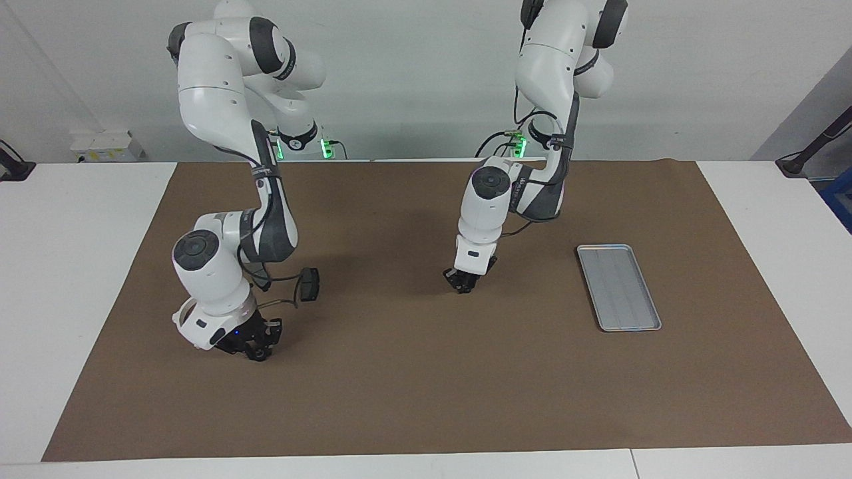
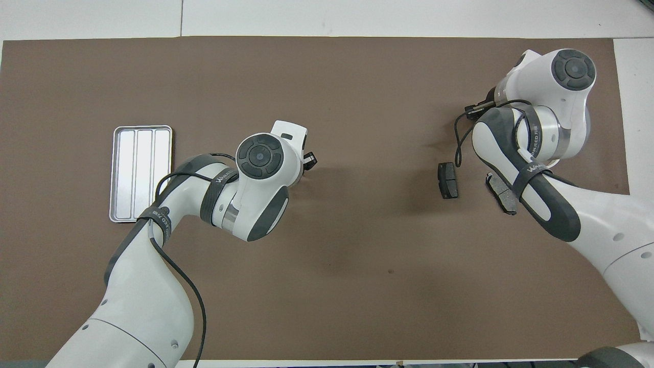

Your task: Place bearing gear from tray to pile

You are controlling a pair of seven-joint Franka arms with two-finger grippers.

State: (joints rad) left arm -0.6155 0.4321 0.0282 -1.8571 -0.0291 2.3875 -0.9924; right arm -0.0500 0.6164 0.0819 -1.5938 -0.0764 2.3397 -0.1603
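The silver ridged tray [image 1: 619,287] [image 2: 140,174] lies on the brown mat toward the left arm's end, and nothing shows in it. The pile shows as two dark plates [image 2: 448,180] [image 2: 501,193] toward the right arm's end; one plate [image 1: 308,284] is seen past the right arm. No bearing gear is in view. My left gripper [image 1: 464,283] [image 2: 308,160] points down low over the middle of the mat, between tray and pile. My right gripper [image 1: 256,346] hangs low over bare mat beside the pile. In the overhead view its wrist hides it.
The brown mat [image 1: 426,399] covers most of the white table. A black cable loops from the right arm's wrist [image 2: 575,69] down beside the plates.
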